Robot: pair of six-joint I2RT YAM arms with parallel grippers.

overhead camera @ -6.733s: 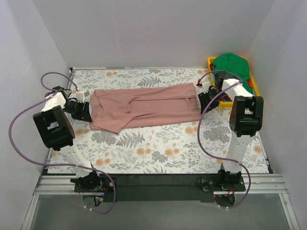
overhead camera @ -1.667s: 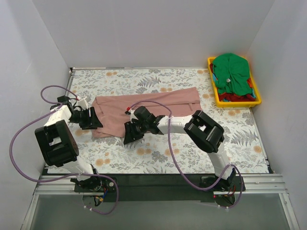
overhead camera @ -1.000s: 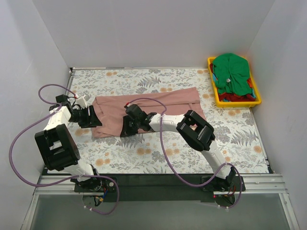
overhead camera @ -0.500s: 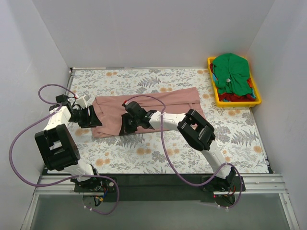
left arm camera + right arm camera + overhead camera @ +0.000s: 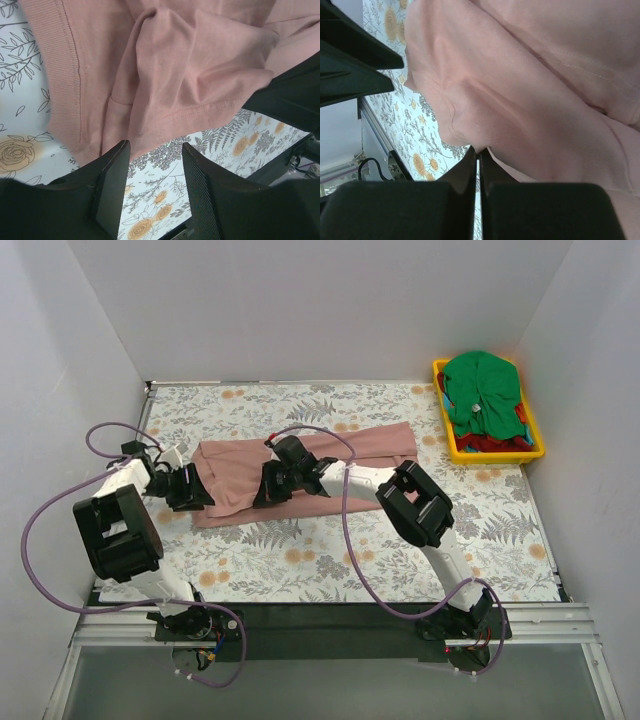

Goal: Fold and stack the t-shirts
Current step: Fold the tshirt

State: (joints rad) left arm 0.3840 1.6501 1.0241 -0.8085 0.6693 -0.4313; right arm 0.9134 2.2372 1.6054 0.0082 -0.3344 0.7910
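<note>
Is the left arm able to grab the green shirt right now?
Probably not. The green shirt lies in the yellow bin at the far right corner; the left gripper is way over at the left edge.

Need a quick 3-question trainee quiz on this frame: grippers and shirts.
1. True or false: the left gripper is shut on the pink t-shirt.
2. Where does the green t-shirt lie? A) in the yellow bin B) on top of the pink t-shirt C) in the left gripper
3. Fill in: the right gripper is pinched shut on a fold of the ___ t-shirt.

Key: 1 false, its fingers stand apart at the shirt's edge; 2 A; 3 pink.
</note>
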